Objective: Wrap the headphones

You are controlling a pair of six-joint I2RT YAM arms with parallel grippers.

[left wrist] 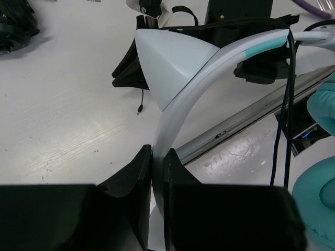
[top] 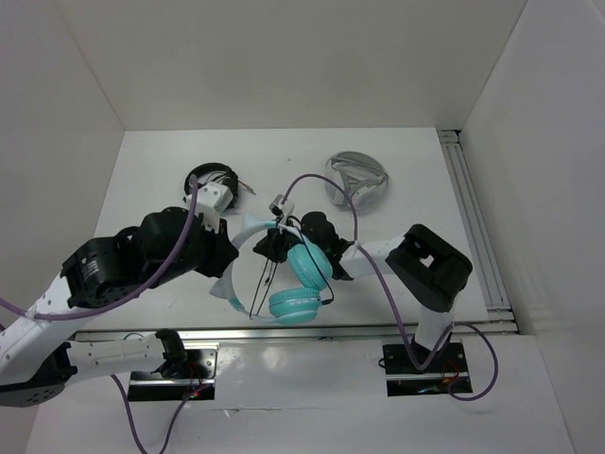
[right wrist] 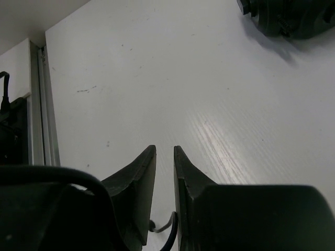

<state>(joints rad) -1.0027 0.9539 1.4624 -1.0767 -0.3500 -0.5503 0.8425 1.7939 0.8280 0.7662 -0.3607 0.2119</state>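
The teal headphones [top: 310, 265] hang at the table's front middle, both turquoise ear cups low and the pale headband [top: 244, 232] arching to the left. My left gripper [top: 225, 257] is shut on that headband [left wrist: 178, 104], which runs up from between its fingertips [left wrist: 158, 157]. An ear cup [left wrist: 319, 193] and the thin black cable [left wrist: 287, 104] show at the right of that view. My right gripper [top: 272, 246] sits just behind the headband's top. Its jaws [right wrist: 165, 151] stand slightly parted, with a loop of the cable [right wrist: 170, 238] lying loose deep between them.
Black headphones [top: 213, 182] lie at the back left and grey-and-white headphones [top: 356, 180] at the back right. A metal rail [top: 473, 218] runs along the right side and another [top: 378, 331] along the front edge. White walls close in the table.
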